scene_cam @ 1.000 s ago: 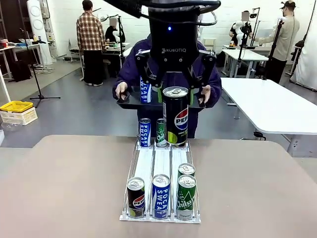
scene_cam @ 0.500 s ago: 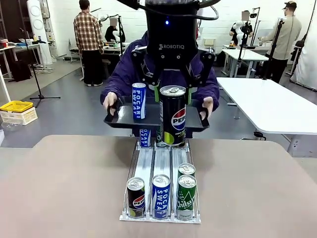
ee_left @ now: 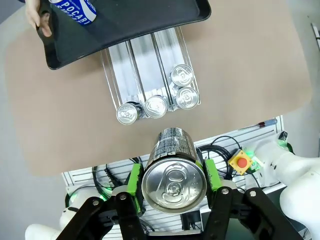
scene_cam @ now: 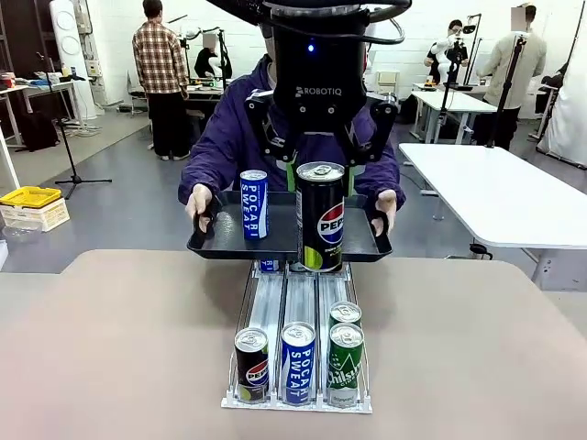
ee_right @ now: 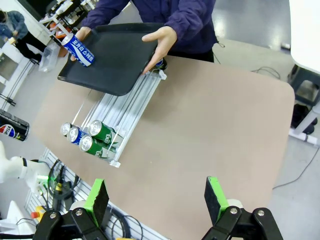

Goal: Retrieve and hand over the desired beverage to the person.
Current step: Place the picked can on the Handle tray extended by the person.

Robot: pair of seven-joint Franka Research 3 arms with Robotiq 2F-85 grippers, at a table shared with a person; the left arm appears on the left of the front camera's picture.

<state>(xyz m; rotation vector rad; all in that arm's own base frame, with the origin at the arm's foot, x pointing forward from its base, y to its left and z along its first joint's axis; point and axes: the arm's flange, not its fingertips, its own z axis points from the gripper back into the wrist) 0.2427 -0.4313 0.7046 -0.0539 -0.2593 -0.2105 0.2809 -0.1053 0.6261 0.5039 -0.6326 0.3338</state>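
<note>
The black Pepsi can (scene_cam: 321, 216) is held upright, long axis vertical, at the centre of the front view by the left gripper (scene_cam: 320, 174), whose green pads (ee_left: 133, 181) are pressed against the can's sides just below its rim. The black tray (scene_cam: 220, 243) is held by the person (scene_cam: 229, 128) directly behind the can at mid-frame, with a Pocari Sweat can (scene_cam: 253, 204) standing on it. The left arm is judged the nearer. The right gripper (ee_right: 156, 199) is spread wide, holding nothing.
</note>
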